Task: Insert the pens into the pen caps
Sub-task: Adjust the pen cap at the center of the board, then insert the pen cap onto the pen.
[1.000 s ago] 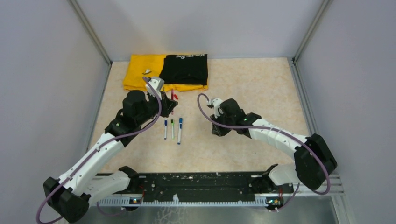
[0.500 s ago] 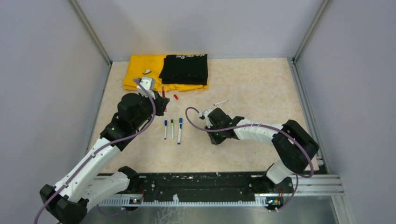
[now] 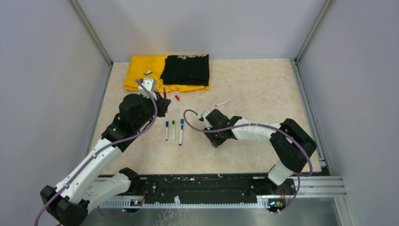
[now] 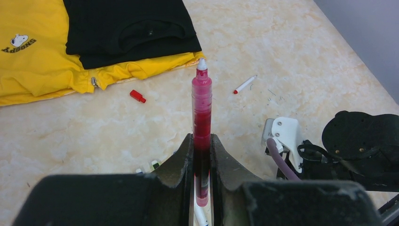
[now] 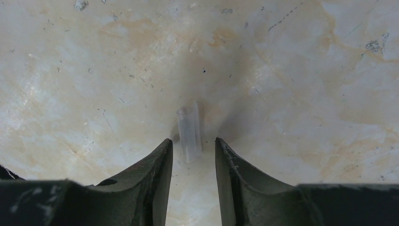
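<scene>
My left gripper (image 4: 201, 141) is shut on a maroon pen (image 4: 202, 110), held upright with its white tip bare; it is also visible from above (image 3: 164, 91). A red pen cap (image 4: 138, 96) lies on the table beyond it. A white pen with a red tip (image 3: 222, 103) lies loose further right. Three capped pens (image 3: 173, 130) lie side by side mid-table. My right gripper (image 5: 194, 145) is open, low over the table. A short clear tube-like cap (image 5: 189, 134) lies just ahead of its fingertips, touching neither.
A yellow garment (image 3: 141, 75) and a black one (image 3: 186, 69) lie folded at the back, with a small Snoopy print (image 3: 147, 72) on the yellow. Grey walls close in the sides. A black rail (image 3: 202, 188) runs along the near edge.
The right arm has moved down to the table, and its jaws have opened. The left arm drew back slightly with the maroon pen, then held still.
</scene>
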